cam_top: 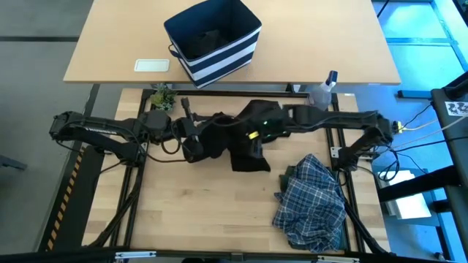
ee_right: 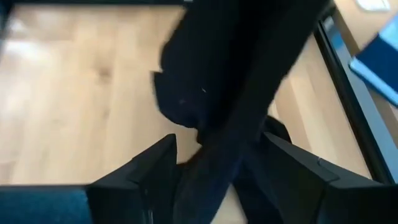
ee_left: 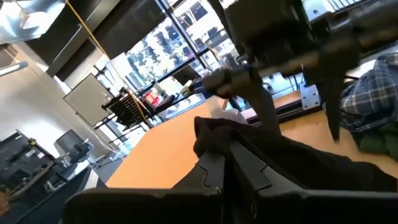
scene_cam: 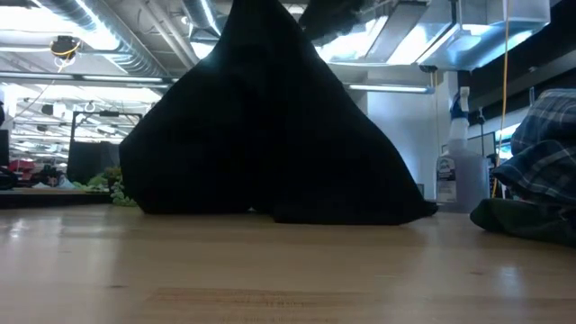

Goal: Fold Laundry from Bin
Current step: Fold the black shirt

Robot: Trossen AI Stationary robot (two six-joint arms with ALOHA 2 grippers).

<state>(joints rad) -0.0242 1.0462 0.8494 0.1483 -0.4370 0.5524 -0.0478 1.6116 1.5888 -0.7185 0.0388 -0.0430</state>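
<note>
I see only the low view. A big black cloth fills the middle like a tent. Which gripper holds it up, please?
Observer: The left gripper is shut on the black garment, seen in its wrist view.
Operator: And the right gripper?
Observer: The right gripper is open, its fingers on either side of a hanging fold.
Operator: Is anything left in the bin?
Observer: From above, the bin stands on the far table with something dark inside.

wooden table (cam_top: 183,212), black garment (cam_top: 245,150), plaid shirt (cam_top: 313,201), spray bottle (cam_top: 322,91)
</note>
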